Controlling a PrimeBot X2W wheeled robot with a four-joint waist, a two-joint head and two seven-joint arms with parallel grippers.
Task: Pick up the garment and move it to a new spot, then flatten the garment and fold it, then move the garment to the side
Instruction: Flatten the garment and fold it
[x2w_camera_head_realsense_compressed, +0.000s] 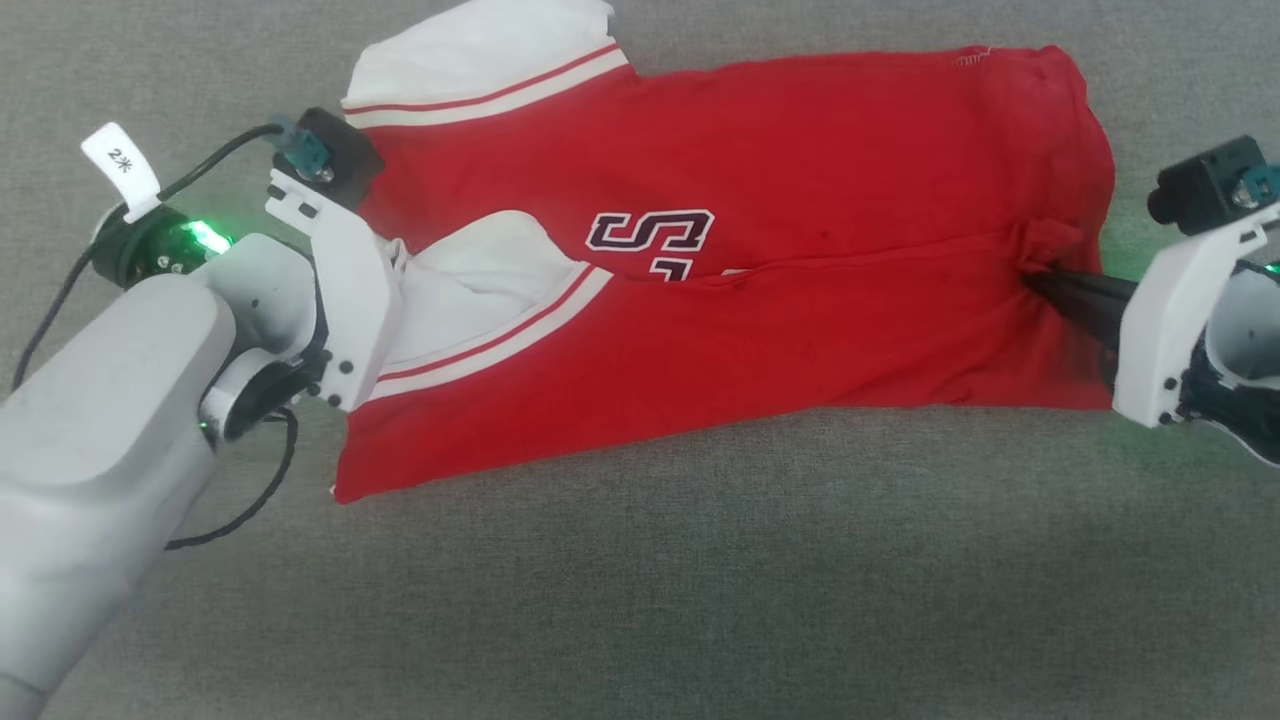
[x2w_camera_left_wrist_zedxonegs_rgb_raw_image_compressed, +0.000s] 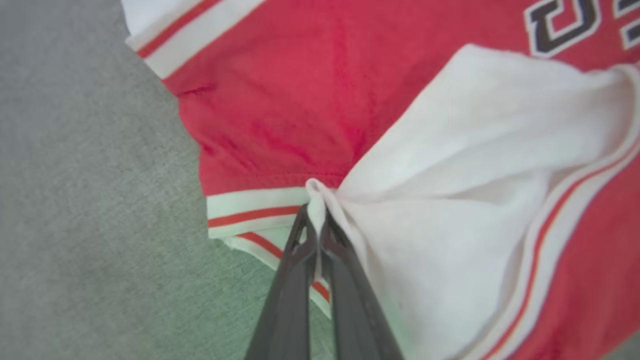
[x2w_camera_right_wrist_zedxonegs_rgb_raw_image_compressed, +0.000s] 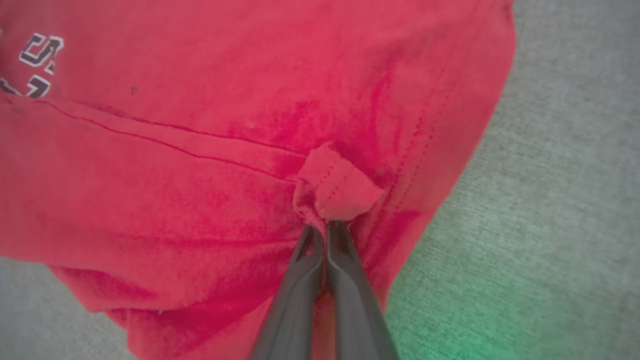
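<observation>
The garment (x2w_camera_head_realsense_compressed: 800, 180) is a red T-shirt with white sleeves, lying sideways on the grey cloth surface with its near half folded up over the middle. At its left end, my left gripper (x2w_camera_head_realsense_compressed: 392, 250) is shut on a bunched edge of the white sleeve; the left wrist view shows the gripper (x2w_camera_left_wrist_zedxonegs_rgb_raw_image_compressed: 314, 212) pinching that white fabric (x2w_camera_left_wrist_zedxonegs_rgb_raw_image_compressed: 450, 200) beside the striped trim. At the right end, my right gripper (x2w_camera_head_realsense_compressed: 1032, 272) is shut on the red hem. In the right wrist view this gripper (x2w_camera_right_wrist_zedxonegs_rgb_raw_image_compressed: 325, 225) holds a small folded tuck of the hem (x2w_camera_right_wrist_zedxonegs_rgb_raw_image_compressed: 335, 190).
The grey cloth surface (x2w_camera_head_realsense_compressed: 640, 580) stretches wide in front of the shirt and on both sides. A black cable (x2w_camera_head_realsense_compressed: 255, 500) loops beside my left forearm, and a white tag (x2w_camera_head_realsense_compressed: 120, 165) sticks up near that wrist.
</observation>
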